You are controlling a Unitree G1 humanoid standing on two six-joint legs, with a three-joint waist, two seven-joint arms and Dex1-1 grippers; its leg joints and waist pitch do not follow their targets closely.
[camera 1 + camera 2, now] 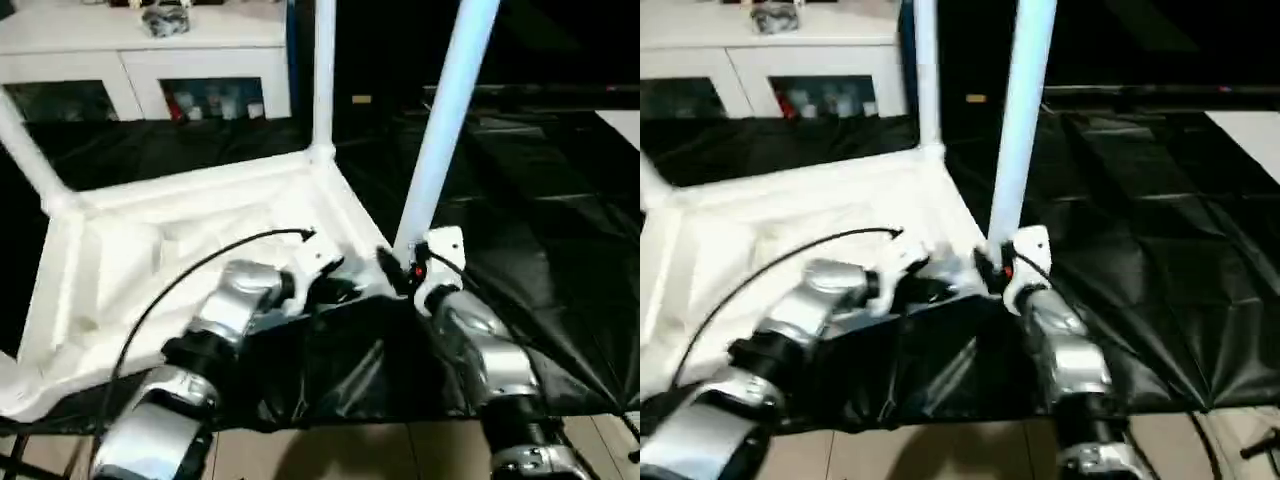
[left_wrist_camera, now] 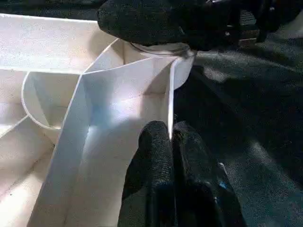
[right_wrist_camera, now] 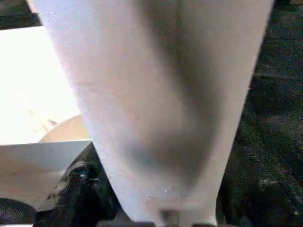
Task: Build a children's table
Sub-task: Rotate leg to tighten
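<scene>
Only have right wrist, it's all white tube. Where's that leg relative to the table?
Observer: Head view: the leg leans, its lower end at the near right corner of the upturned tabletop. The right gripper is at its base.
Operator: Left arm?
Observer: The left gripper is shut on the tabletop's rim wall, next to that corner.
Operator: Other legs?
Observer: The far right leg and the far left leg already rise from their corners.
</scene>
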